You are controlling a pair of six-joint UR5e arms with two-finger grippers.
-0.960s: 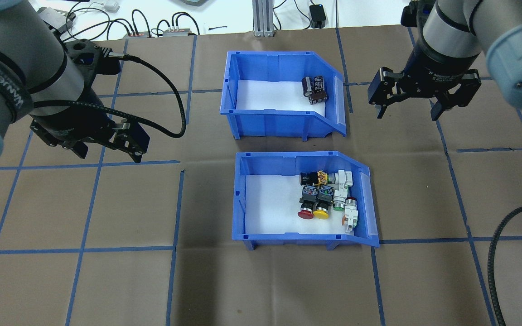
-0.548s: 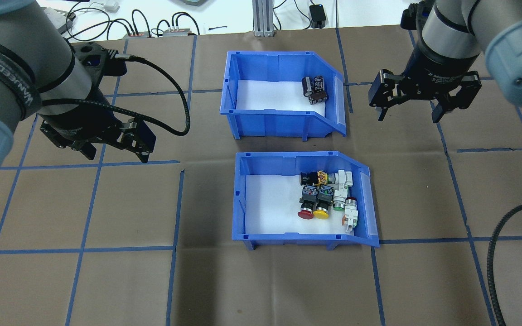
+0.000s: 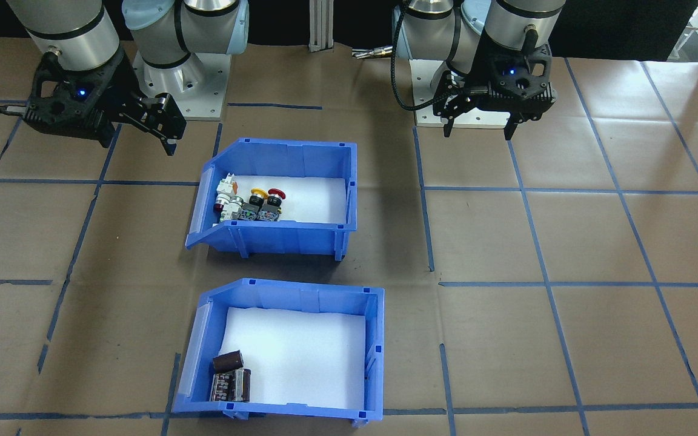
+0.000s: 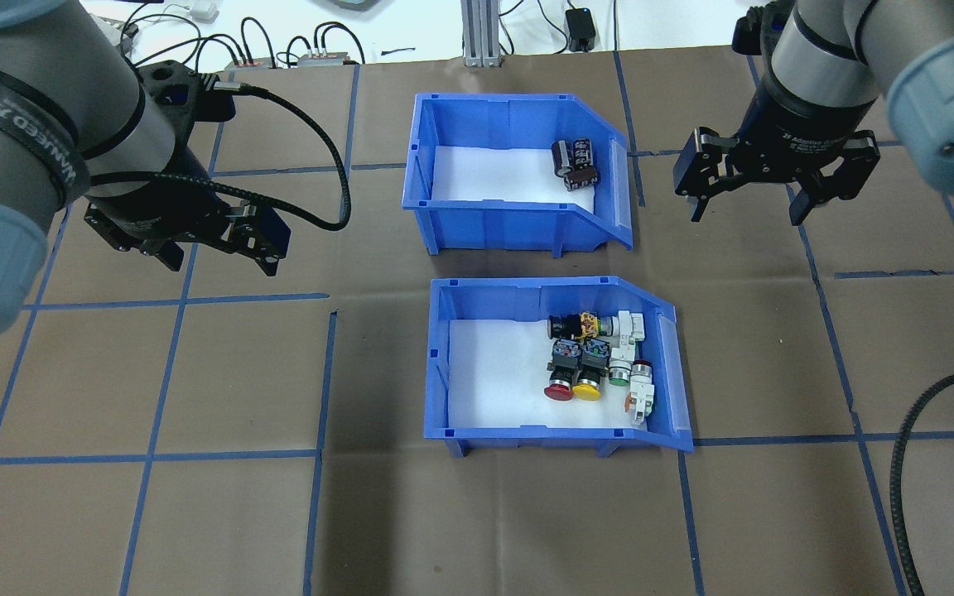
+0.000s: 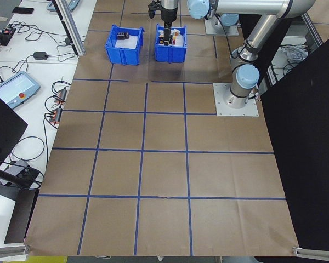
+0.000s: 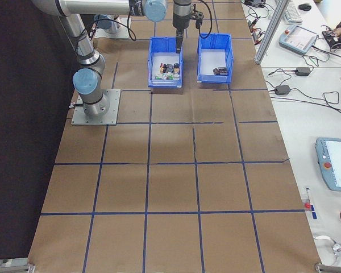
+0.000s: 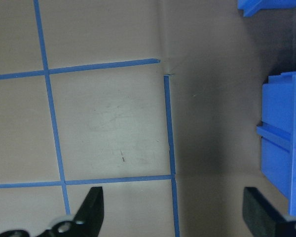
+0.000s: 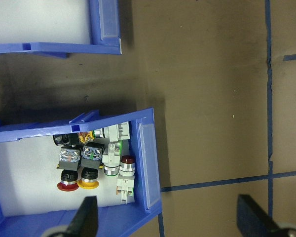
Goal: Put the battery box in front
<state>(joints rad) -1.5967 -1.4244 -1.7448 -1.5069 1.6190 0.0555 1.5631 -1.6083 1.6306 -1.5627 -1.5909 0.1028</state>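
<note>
The jaws of the left gripper (image 4: 216, 252) are spread wide with nothing between them, and the gripper is held above bare tabletop on the robot's left of both bins. The jaws of the right gripper (image 4: 746, 207) are likewise spread wide and empty, held over the tabletop just beyond the sloped open end of the switch bin, without contact. The battery box, a blue plastic bin with a sloped-cut front and a white foam floor, is set on the brown paper-covered tabletop (image 4: 195, 513) marked with a blue tape grid, in the row farther from the robot's base. Three small dark brown-black cylindrical cells (image 4: 575, 163) are lying clustered in its corner nearest the sloped opening, on the robot's right. A second blue plastic bin of the same size (image 4: 527, 434), holding red, yellow, green and white push-button switches (image 4: 597, 364), is placed in the row nearer the robot, directly beside the battery box with a narrow gap between them. In the right wrist view both bins are seen below the gripper, the switch bin more fully.
</note>
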